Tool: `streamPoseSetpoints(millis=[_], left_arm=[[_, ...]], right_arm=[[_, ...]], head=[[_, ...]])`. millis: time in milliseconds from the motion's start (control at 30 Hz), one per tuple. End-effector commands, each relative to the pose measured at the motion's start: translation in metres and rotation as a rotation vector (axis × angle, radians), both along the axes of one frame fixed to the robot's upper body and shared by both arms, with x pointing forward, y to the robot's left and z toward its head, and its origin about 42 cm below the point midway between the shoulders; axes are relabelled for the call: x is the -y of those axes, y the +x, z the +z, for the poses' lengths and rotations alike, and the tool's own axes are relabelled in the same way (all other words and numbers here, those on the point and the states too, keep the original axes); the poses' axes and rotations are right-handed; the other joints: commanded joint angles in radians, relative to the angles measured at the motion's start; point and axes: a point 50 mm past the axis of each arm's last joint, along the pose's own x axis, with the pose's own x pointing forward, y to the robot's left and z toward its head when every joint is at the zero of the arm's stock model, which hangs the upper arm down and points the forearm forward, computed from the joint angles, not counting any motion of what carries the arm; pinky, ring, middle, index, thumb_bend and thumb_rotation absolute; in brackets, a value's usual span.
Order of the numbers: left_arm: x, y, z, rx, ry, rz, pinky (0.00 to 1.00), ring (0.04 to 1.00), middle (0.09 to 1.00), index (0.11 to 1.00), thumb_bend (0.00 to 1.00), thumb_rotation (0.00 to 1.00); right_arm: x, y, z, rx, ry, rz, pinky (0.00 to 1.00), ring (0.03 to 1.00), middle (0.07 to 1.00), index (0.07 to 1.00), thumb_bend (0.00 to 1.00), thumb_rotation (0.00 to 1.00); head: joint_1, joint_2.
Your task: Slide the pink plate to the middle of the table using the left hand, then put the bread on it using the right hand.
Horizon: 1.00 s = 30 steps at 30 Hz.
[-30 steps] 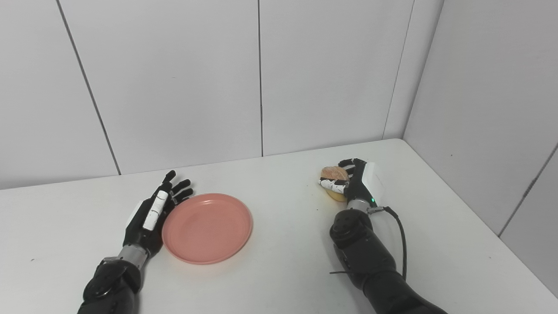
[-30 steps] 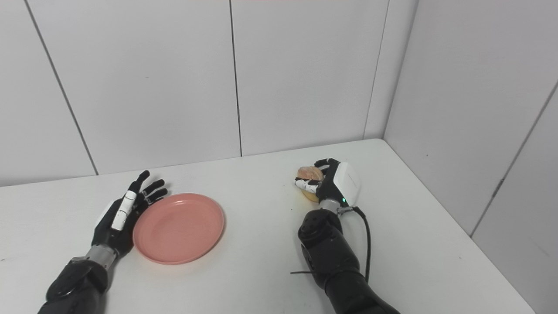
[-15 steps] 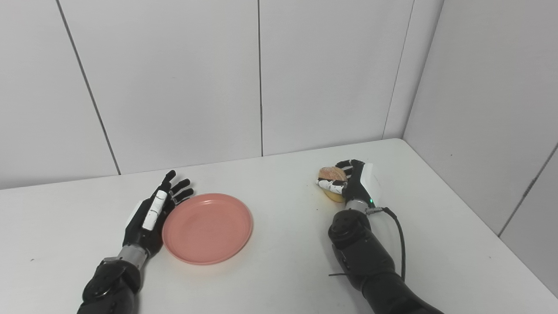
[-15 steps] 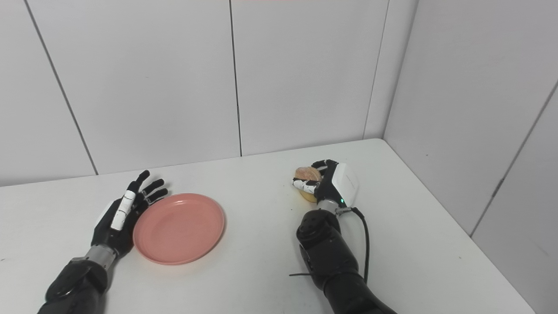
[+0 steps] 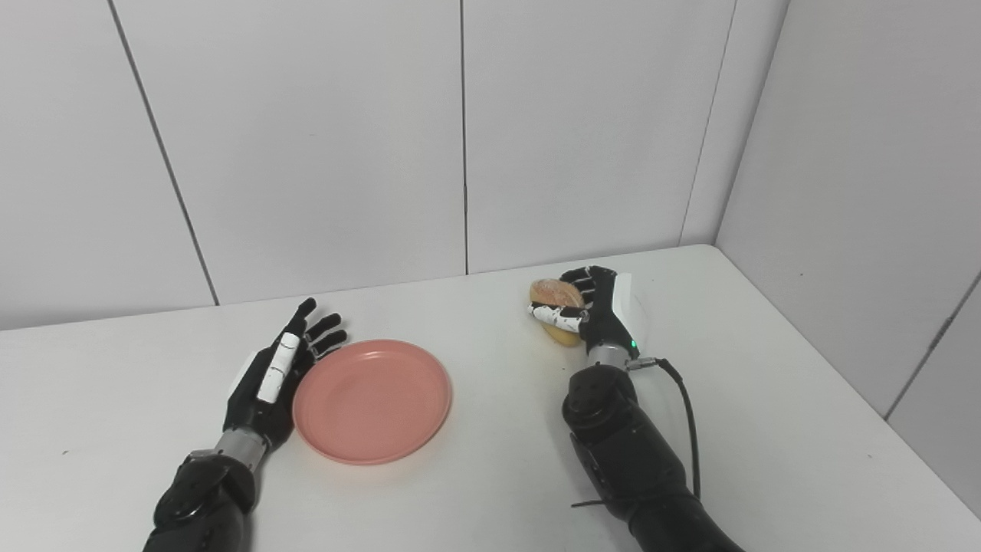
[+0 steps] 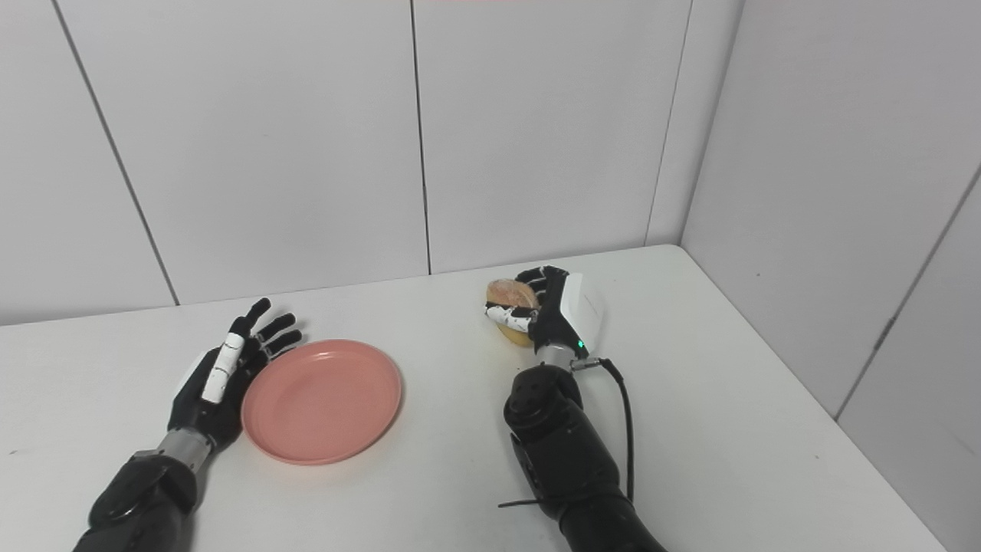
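Over the last second the right hand (image 5: 596, 313) has carried the bread (image 5: 557, 294) away from the far right part of the table (image 5: 490, 491) toward the pink plate (image 5: 372, 400), and it appears to have lifted the bread a little, though the whole view has also shifted slightly. That suggests the sliding step is finished and the placing step is under way, with the bread still well apart from the plate, to the plate's right and farther back. The fingers (image 5: 553, 313) of the right hand are curled round the bread, a white-tipped one crossing its front and the dark ones wrapped over its far side, so the hold looks firm. The left hand (image 5: 274, 376) has kept its place just beside the plate's left rim, fingers spread and nearly straight, holding nothing; whether its edge touches the rim cannot be told. The plate lies flat and empty, left of the right arm. The remaining carry probably runs leftward and nearer, ending above the plate's centre before release.
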Motion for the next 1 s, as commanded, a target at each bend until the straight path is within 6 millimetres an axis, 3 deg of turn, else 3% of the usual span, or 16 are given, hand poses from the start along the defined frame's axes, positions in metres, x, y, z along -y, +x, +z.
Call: streamPoseSetpoints(millis=[0, 233, 600, 700, 967], left_arm=[[0.005, -0.007, -0.015, -0.066, 0.004, -0.008, 0.84, 0.848, 0.870, 0.955, 0.79, 0.75], [0.012, -0.007, -0.016, -0.059, 0.011, -0.004, 0.83, 0.836, 0.854, 0.949, 0.80, 0.76], [0.033, -0.008, -0.018, -0.052, 0.017, 0.007, 0.81, 0.819, 0.845, 0.952, 0.81, 0.75], [0.036, -0.008, -0.020, -0.057, 0.003, 0.007, 0.82, 0.826, 0.851, 0.956, 0.83, 0.73], [0.040, -0.006, -0.020, -0.064, -0.004, 0.028, 0.80, 0.805, 0.833, 0.948, 0.86, 0.73]], right_arm=[[-0.010, 0.006, 0.038, 0.095, -0.025, 0.032, 0.44, 0.511, 0.517, 0.462, 0.53, 0.00], [-0.026, 0.004, 0.062, 0.145, -0.051, 0.133, 0.37, 0.448, 0.489, 0.481, 0.53, 0.00], [-0.036, 0.005, 0.064, 0.103, -0.038, 0.288, 0.41, 0.484, 0.514, 0.460, 0.53, 0.00], [-0.044, 0.006, 0.065, 0.111, -0.043, 0.328, 0.38, 0.451, 0.505, 0.465, 0.53, 0.00], [-0.076, 0.005, 0.067, 0.110, -0.043, 0.426, 0.41, 0.475, 0.518, 0.457, 0.53, 0.00]], head=[[0.009, 0.001], [0.087, 0.001], [0.274, 0.012], [0.293, 0.011], [0.318, 0.012]])
